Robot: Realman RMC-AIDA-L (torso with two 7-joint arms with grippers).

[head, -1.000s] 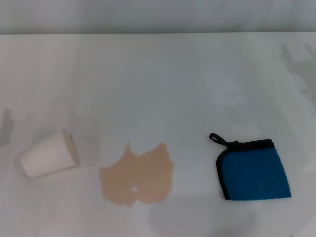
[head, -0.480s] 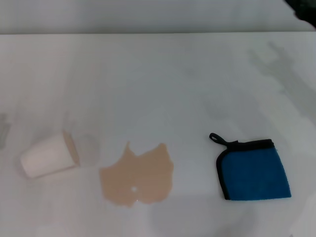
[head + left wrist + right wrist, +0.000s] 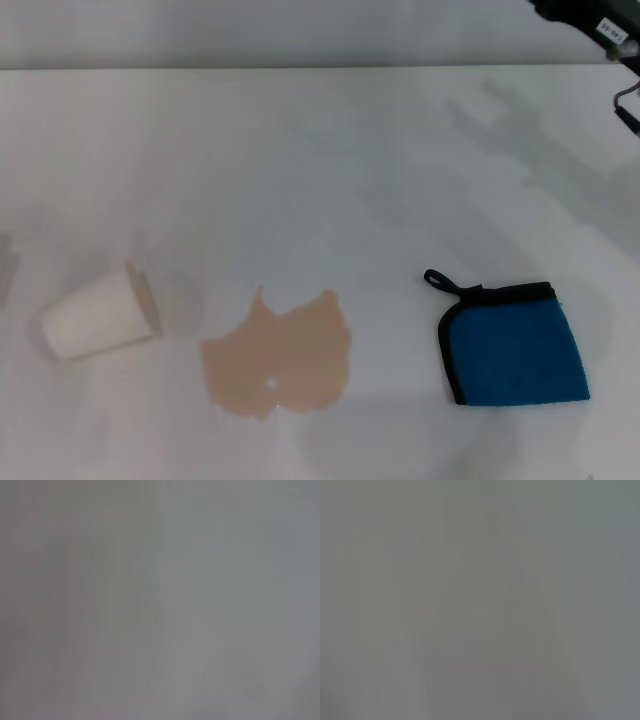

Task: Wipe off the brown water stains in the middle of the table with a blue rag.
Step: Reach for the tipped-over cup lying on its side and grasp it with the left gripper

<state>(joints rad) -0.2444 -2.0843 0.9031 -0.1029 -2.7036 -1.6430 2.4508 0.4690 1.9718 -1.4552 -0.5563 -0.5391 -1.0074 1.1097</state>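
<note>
— Where's the cloth?
— The blue rag (image 3: 514, 344) lies flat, lower right; the brown water stains (image 3: 280, 354) spread lower centre, a tipped paper cup (image 3: 98, 316) to their left.
— The pincers?
— Right arm (image 3: 592, 22) at the top-right corner; its grip is open.

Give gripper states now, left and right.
Left gripper: not in view.
Right gripper: entering at the head view's far right corner; holds nothing visible.

Soft, even light falls on the table (image 3: 320, 150), without glare. Faint grey shadows lie beyond the rag (image 3: 515, 345), toward the far right corner. Both wrist views are a featureless grey blur.
</note>
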